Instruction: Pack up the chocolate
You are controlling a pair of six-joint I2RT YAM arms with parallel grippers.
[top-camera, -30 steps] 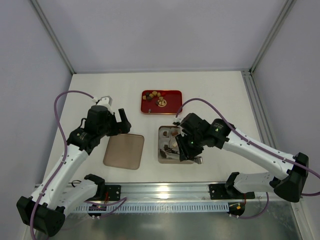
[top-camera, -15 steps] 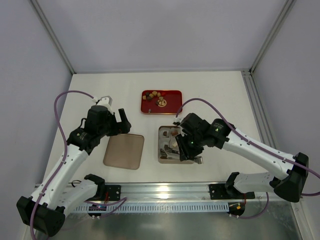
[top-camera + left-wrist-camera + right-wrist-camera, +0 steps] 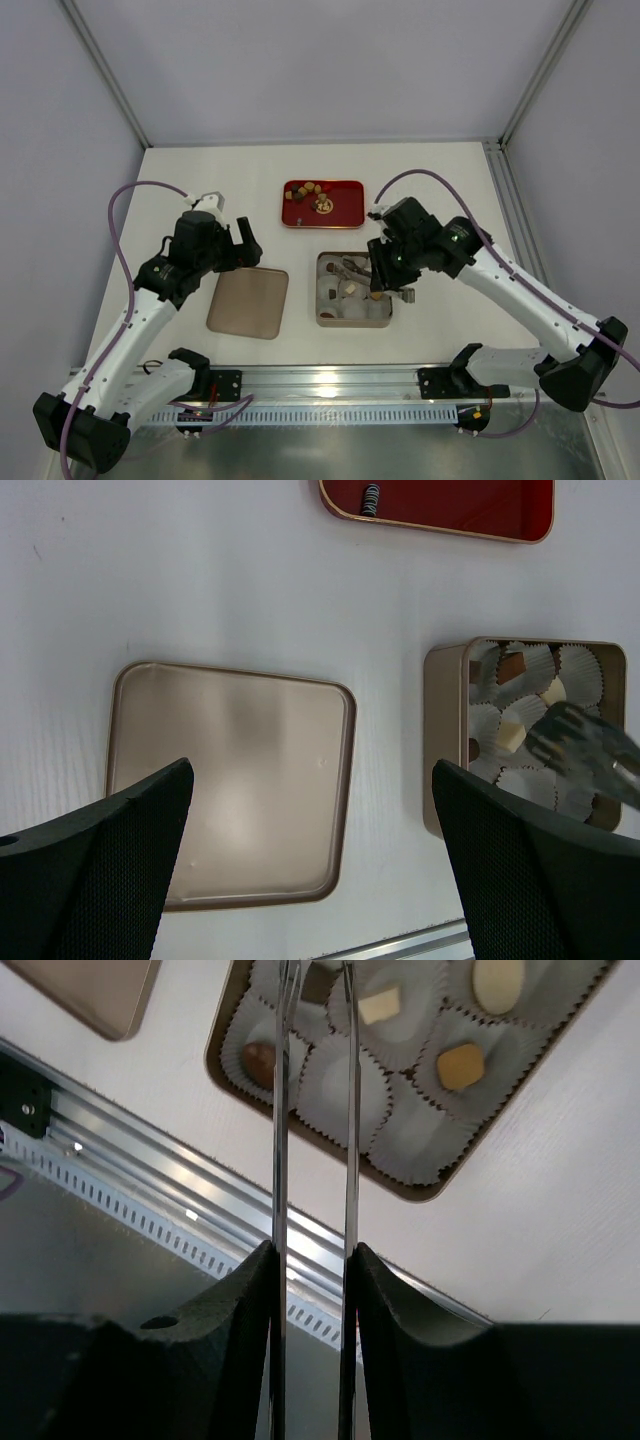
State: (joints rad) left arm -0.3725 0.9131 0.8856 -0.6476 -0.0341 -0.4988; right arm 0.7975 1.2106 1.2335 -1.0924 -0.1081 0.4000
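Several chocolates [image 3: 311,190] lie on the tray [image 3: 346,201] at eleven o'clock from the nearer right gripper [image 3: 381,276], which pinches tongs [image 3: 279,1110]; left gripper [image 3: 246,243] spread.

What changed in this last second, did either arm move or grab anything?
The right gripper, shut on metal tongs, swung back from over the box toward the far right, uncovering more paper cups. No new grab or release shows. The left gripper stayed open above the tan lid; the red tray and its chocolates did not move.
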